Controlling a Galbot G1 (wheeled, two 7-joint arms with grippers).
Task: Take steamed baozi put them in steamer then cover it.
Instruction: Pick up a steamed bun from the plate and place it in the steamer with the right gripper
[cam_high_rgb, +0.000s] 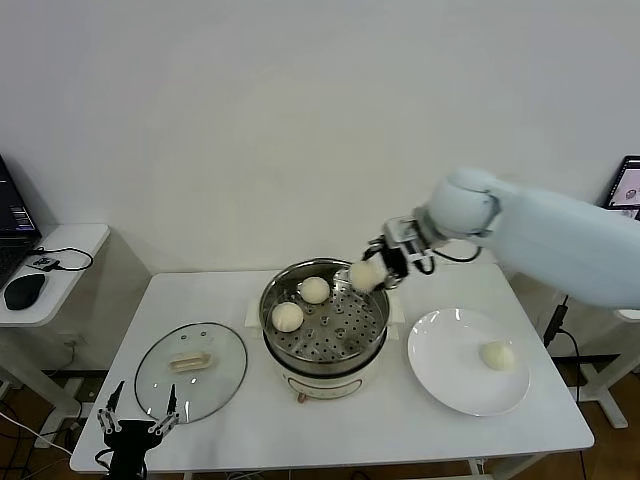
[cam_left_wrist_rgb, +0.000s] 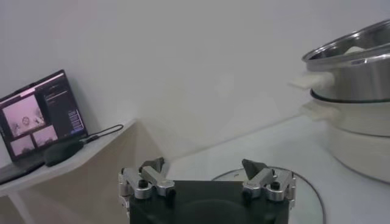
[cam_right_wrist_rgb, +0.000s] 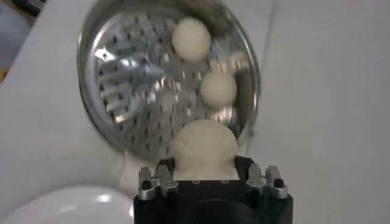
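Observation:
The steel steamer (cam_high_rgb: 325, 340) stands mid-table on its white pot base and holds two baozi (cam_high_rgb: 314, 289) (cam_high_rgb: 287, 316). My right gripper (cam_high_rgb: 378, 268) is shut on a third baozi (cam_high_rgb: 366, 274) and holds it above the steamer's far right rim. In the right wrist view this baozi (cam_right_wrist_rgb: 203, 148) sits between the jaws, over the perforated floor (cam_right_wrist_rgb: 134, 85), with the other two baozi (cam_right_wrist_rgb: 191, 38) (cam_right_wrist_rgb: 218, 89) beyond. A fourth baozi (cam_high_rgb: 497, 355) lies on the white plate (cam_high_rgb: 450, 350). The glass cover (cam_high_rgb: 190, 370) lies flat left of the steamer. My left gripper (cam_high_rgb: 138, 418) is open at the table's front left edge.
A side desk (cam_high_rgb: 55, 270) with a mouse (cam_high_rgb: 24, 291) and a laptop stands to the left. In the left wrist view the steamer wall (cam_left_wrist_rgb: 353, 79) rises at one side and the laptop (cam_left_wrist_rgb: 39, 115) shows on the desk.

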